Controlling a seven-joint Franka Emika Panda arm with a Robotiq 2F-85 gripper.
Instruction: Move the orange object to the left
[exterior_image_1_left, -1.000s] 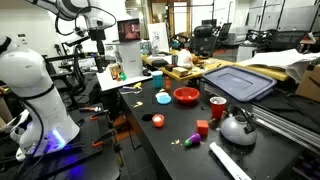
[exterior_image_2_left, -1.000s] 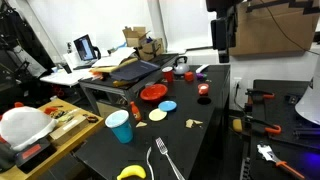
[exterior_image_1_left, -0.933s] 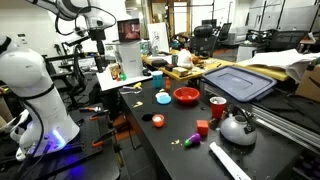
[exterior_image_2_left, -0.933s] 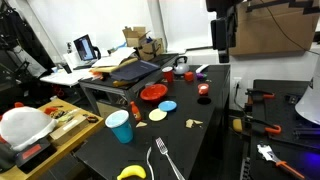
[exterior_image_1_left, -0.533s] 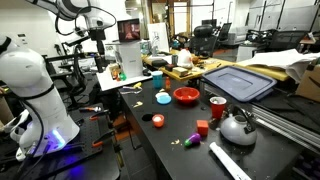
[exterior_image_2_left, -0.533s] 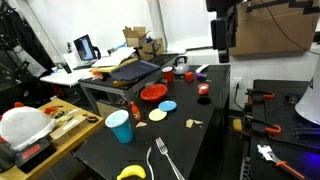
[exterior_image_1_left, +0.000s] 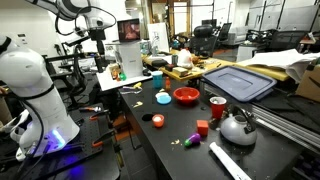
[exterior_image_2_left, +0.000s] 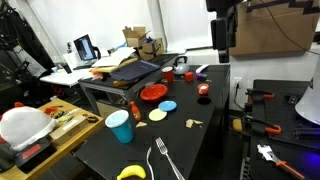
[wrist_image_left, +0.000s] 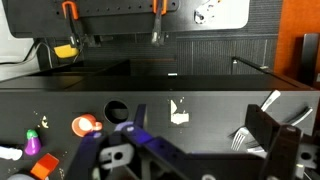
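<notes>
My gripper (exterior_image_2_left: 221, 50) hangs high with its jaws released and empty, while the orange object (exterior_image_1_left: 202, 128) sits on the black table (exterior_image_1_left: 165, 150), at nine o'clock of the kettle (exterior_image_1_left: 237, 128).

In an exterior view the camera sits low by one end of the black table (exterior_image_1_left: 160, 148) and looks along it, far into the room; in an exterior view from the other end it sits higher, with the blue cup (exterior_image_2_left: 120, 126) close by; both exterior views share the table and the red bowl (exterior_image_1_left: 186, 95) (exterior_image_2_left: 153, 93); the wrist view looks down on the same table (wrist_image_left: 200, 130) from high up, at a slant.
</notes>
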